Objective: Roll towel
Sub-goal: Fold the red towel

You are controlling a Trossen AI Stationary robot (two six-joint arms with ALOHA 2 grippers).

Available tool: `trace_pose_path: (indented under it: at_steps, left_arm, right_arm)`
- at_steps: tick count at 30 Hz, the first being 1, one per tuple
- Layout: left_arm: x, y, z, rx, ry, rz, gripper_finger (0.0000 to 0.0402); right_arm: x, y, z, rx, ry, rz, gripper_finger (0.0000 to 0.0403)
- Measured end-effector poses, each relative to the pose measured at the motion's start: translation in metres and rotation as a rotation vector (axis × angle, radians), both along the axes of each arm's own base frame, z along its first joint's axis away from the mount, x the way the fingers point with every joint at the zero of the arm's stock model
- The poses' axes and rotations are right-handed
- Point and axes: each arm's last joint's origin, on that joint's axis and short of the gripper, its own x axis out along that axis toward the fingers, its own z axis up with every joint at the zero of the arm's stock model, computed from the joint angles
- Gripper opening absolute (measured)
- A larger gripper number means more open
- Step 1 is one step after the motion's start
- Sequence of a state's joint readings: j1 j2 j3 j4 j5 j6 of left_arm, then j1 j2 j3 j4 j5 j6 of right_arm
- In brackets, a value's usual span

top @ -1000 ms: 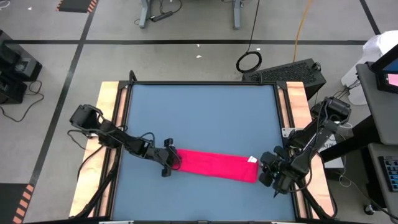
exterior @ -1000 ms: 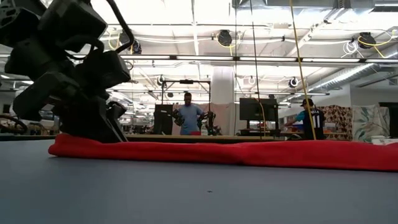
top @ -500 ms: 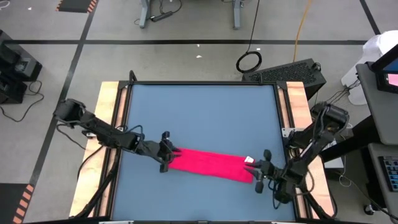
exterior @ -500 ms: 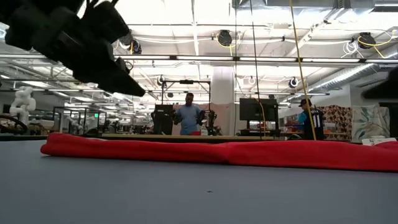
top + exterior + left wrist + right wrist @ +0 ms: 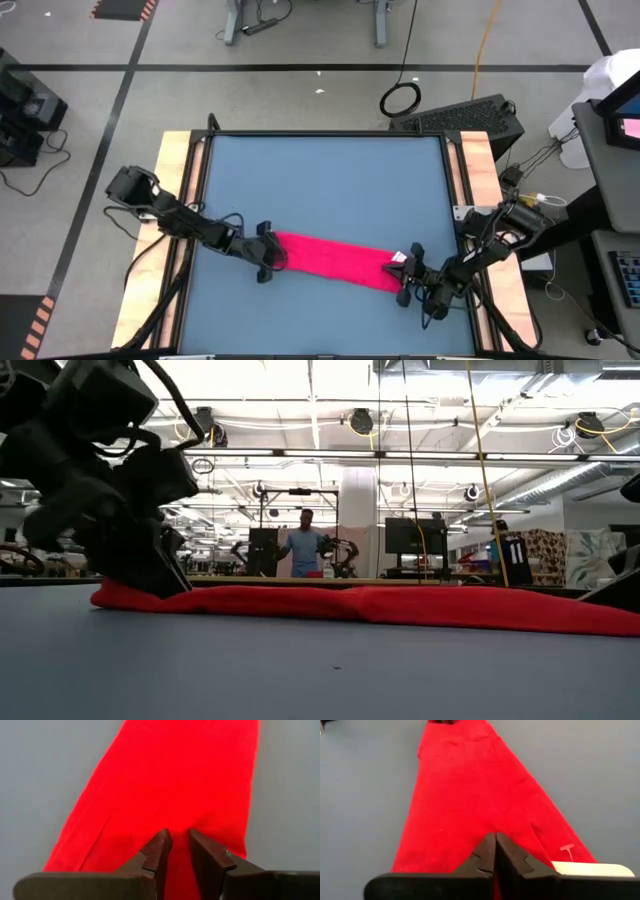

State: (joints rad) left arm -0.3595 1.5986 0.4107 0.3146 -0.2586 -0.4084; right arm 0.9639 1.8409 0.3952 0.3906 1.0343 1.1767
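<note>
Red-pink towel [image 5: 335, 262] folded into a long strip, lying slantwise across the near half of the blue table [image 5: 325, 180]. Pinched at the left end by the left gripper [image 5: 268, 254], fingers nearly together on the cloth. Clamped at the tag [image 5: 399, 257] end by the right gripper [image 5: 408, 273], fingers fully together on the edge.

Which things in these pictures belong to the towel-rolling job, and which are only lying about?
Part of the job:
- towel, lying flat in a long strip on the table
- left hand, at one end of the towel
- right hand, shut on the towel's tagged end

Just lying about:
- black keyboard beyond the table
- coiled cable on the floor
</note>
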Motion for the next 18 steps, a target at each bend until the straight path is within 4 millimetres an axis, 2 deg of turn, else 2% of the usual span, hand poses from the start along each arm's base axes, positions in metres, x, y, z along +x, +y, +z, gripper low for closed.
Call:
trace_pose_path:
  at_steps: [3, 9, 13, 18]
  left_arm:
    - [-0.001, 0.001, 0.001, 0.075, 0.004, -0.041, 0.0086]
    - [-0.005, 0.015, 0.015, 0.232, 0.016, -0.161, 0.0086]
    - [-0.005, 0.034, 0.039, 0.329, -0.049, -0.128, 0.0086]
    - [-0.009, 0.055, 0.065, 0.396, -0.126, -0.044, 0.0086]
  right_arm:
    - [0.003, 0.007, 0.012, 0.023, 0.009, 0.051, 0.0004]
    - [0.008, 0.014, 0.060, -0.032, -0.067, 0.153, 0.0006]
    - [0.009, 0.007, 0.087, -0.077, -0.104, 0.169, 0.0006]
    - [0.016, -0.010, 0.094, -0.110, -0.076, 0.109, 0.0006]
